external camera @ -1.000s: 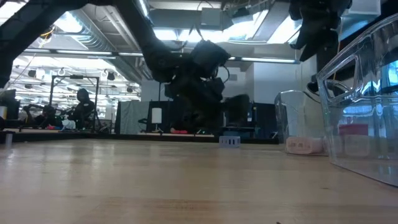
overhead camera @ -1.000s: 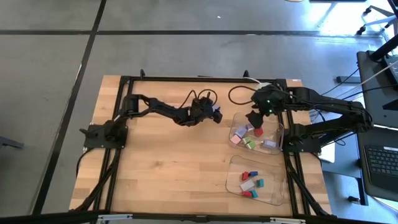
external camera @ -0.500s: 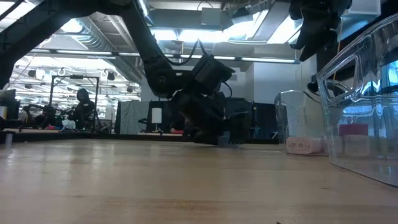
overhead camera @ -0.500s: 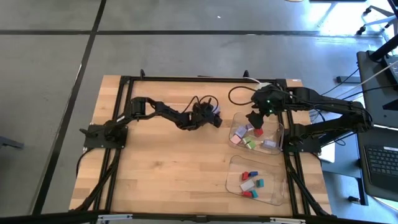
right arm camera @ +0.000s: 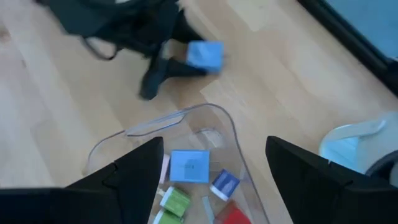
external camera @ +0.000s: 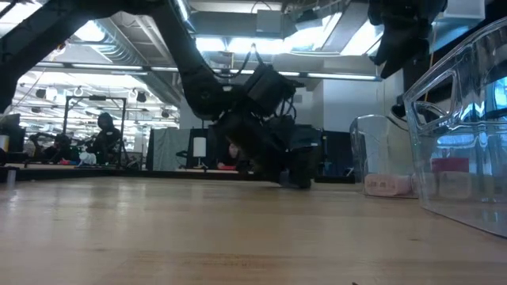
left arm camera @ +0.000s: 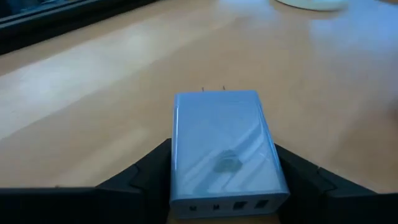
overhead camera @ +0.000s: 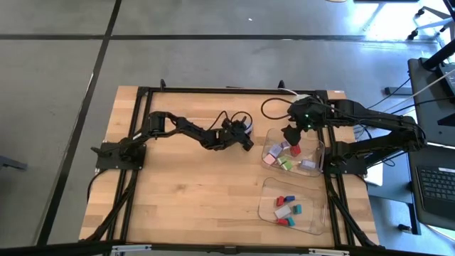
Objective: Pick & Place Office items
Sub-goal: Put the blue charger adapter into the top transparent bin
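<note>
A light-blue blocky piece [left arm camera: 221, 149] with two small prongs at its far end lies flat on the wood left of the far clear tray [overhead camera: 313, 146]. My left gripper [overhead camera: 246, 140] is low at the table, shut on this piece; the piece [right arm camera: 205, 55] also shows in the right wrist view. My right gripper [overhead camera: 291, 135] hangs open above the far tray, nothing between its fingers. Several small coloured pieces [overhead camera: 284, 158] lie in that tray, and several more [overhead camera: 288, 210] in the near tray. My left gripper pinches the light-blue piece between its two fingers, one on each long side [left arm camera: 176, 155]. The fingers [left arm camera: 146, 171] come in slanting down from the table's left and lie along the piece. The piece sits flat on the table, prongs pointing away from the gripper.
The near clear tray [overhead camera: 313, 188] sits by the table's right edge; its wall [external camera: 459, 119] stands tall in the low view. A white tape roll [right arm camera: 354, 140] lies beyond the far tray. Bare wood [overhead camera: 192, 185] spreads over the table's left and middle.
My left gripper has sunk to the table, rolling a little, and come down around the light-blue piece, which has stayed in place. Its fingers now stand against the piece's sides. In the low view the piece is now hidden behind the gripper.
</note>
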Available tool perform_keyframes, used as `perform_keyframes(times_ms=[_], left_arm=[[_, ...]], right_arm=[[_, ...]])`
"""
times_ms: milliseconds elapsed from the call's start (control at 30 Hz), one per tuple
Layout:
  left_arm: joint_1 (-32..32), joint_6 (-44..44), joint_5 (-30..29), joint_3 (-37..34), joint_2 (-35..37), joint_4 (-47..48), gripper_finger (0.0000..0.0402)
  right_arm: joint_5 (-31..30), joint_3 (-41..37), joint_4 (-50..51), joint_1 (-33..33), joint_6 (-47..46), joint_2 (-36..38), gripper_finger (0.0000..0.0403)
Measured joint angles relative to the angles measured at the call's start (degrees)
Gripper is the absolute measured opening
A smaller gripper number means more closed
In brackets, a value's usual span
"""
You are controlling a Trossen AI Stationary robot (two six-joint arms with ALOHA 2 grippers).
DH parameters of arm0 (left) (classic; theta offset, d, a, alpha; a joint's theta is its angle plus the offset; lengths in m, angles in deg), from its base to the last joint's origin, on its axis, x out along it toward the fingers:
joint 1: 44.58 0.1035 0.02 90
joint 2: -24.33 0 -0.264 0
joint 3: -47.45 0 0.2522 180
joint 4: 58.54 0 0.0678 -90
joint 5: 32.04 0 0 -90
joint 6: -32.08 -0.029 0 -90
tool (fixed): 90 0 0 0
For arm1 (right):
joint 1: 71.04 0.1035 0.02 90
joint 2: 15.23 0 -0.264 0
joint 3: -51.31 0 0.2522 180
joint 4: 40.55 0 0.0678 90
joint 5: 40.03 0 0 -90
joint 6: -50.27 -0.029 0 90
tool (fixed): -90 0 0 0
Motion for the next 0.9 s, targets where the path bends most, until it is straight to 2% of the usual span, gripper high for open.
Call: perform_keyframes(times_ms=[133, 300, 533, 900], left_arm=[[-0.34, -3.69, 1.59, -0.17, 2.52, -0.19, 0.0206], [-0.39, -5.86, 0.77, -0.13, 8.27, -0.41, 0.0206], [-0.39, -12.71, 0.38, -0.02, 20.11, -0.49, 0.0206], [-2.26, -25.17, -4.71, 0.02, 37.92, -0.18, 0.0215]], right_arm=[[-0.46, 0.00, -0.24, 0.00, -0.23, 0.00, 0.0286], [-0.89, 0.00, -0.28, 0.00, -1.51, 0.00, 0.0286], [-5.52, 0.02, -0.26, 0.00, -1.91, -0.02, 0.0286], [-13.79, 0.02, -2.37, 0.00, -8.28, -0.01, 0.0286]])
